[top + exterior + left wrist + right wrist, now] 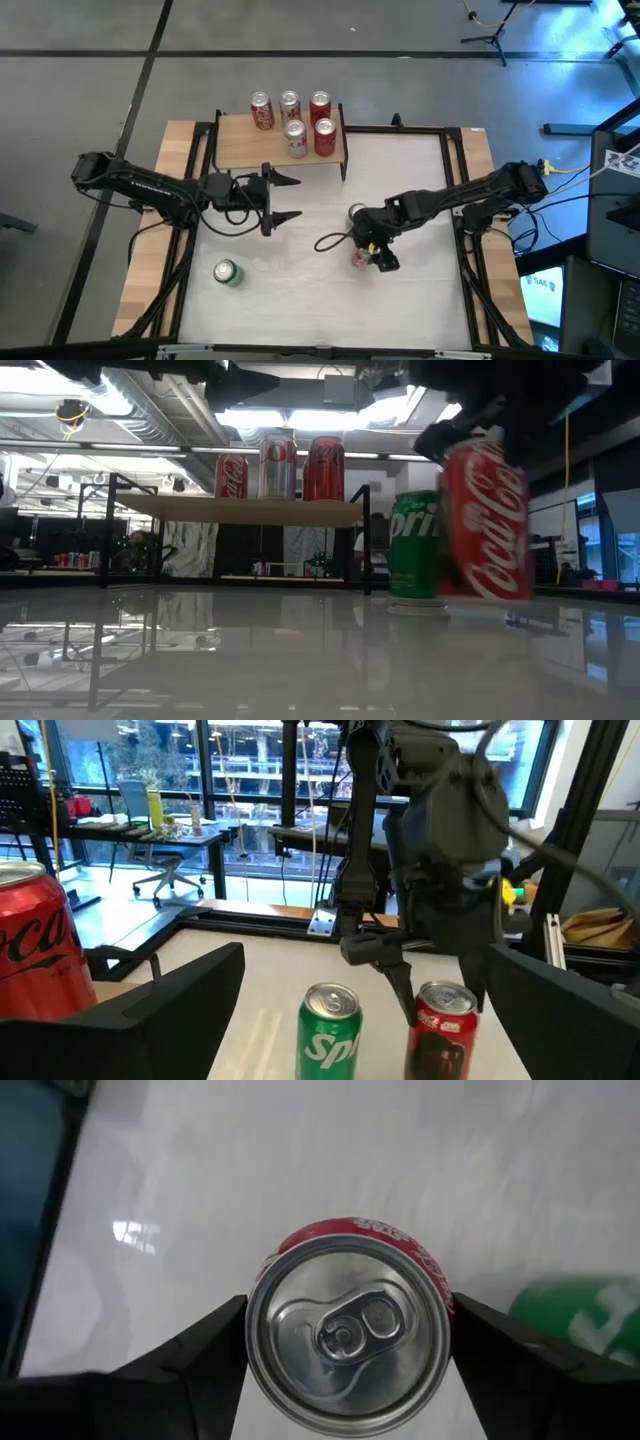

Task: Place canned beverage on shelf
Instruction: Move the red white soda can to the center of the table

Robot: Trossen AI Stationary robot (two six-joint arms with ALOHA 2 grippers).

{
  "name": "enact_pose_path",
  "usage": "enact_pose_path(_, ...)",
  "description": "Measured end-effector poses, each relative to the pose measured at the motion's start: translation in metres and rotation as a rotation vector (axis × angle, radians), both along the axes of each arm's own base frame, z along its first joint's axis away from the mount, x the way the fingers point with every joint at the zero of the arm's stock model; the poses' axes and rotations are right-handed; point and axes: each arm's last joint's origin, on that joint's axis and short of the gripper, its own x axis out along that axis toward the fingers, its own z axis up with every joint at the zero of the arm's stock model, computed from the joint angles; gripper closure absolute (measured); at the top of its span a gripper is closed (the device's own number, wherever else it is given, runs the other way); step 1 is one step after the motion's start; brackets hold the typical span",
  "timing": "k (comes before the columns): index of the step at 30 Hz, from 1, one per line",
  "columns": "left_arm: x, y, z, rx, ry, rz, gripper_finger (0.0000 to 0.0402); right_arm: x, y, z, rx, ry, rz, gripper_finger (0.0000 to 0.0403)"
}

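The white tabletop (pixel 320 290) with wooden side strips fills the scene, framed by black rails. At its far edge stands the shelf (pixel 235 145), a light-wood board on thin black legs, carrying five upright cans (pixel 295 120): three in the far row, two nearer. Beyond the table the low view shows a workshop room with bright ceiling lights (pixel 270 415), and the left wrist view shows windows and an office chair (pixel 165 870).

The left gripper (pixel 290 198) hovers left of centre, just near of the shelf, its fingers spread wide and empty, pointing right.

The right gripper (pixel 372 255) reaches in from the right to the middle of the table, its fingers (pixel 205 1345) set on either side of a red Coca-Cola can (pixel 350 1342) and touching its wall; in the low view that can tilts and appears lifted off the surface. Just beside it stands a green Sprite can (pixel 330 1030), upright. Another green can (pixel 227 272) stands alone near the left front.
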Motion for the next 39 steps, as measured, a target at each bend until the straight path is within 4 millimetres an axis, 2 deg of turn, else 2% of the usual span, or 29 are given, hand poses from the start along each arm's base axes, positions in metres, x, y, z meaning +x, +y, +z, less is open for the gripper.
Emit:
enact_pose_path(7, 0.0016, -0.0002, -0.0018, 0.001, 0.008, 0.000, 0.0005, 0.0013, 0.0003, -0.0084, -0.022, 0.055, 0.004, 0.0109)
enact_pose_path(39, 0.0031, -0.0006, -0.0041, 0.000, 0.020, -0.008, 0.0005, 0.0032, 0.0004, -0.0089, -0.018, 0.039, 0.000, 0.0106)
